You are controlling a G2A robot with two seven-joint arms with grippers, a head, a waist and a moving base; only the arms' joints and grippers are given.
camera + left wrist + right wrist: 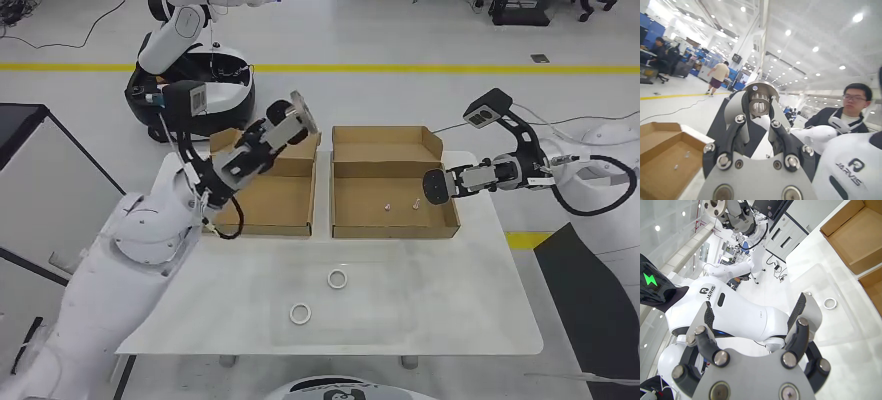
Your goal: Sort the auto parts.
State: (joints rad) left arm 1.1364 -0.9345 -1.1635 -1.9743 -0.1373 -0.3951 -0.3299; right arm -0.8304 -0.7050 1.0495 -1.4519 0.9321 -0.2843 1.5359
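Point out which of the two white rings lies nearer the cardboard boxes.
The ring closer to the box holding small parts; the other ring lies nearer the table's front edge.

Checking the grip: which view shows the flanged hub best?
Left wrist view: the flanged hub sits close, clamped in the left end effector. Top view shows it small; right wrist view, its flange face far off.

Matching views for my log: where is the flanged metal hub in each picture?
Top view: flanged metal hub over the left cardboard box's far edge.
Left wrist view: hub clamped in the left claw, close up.
Right wrist view: hub farther off, flange facing the camera.
Shared landmark: the left claw gripping it.
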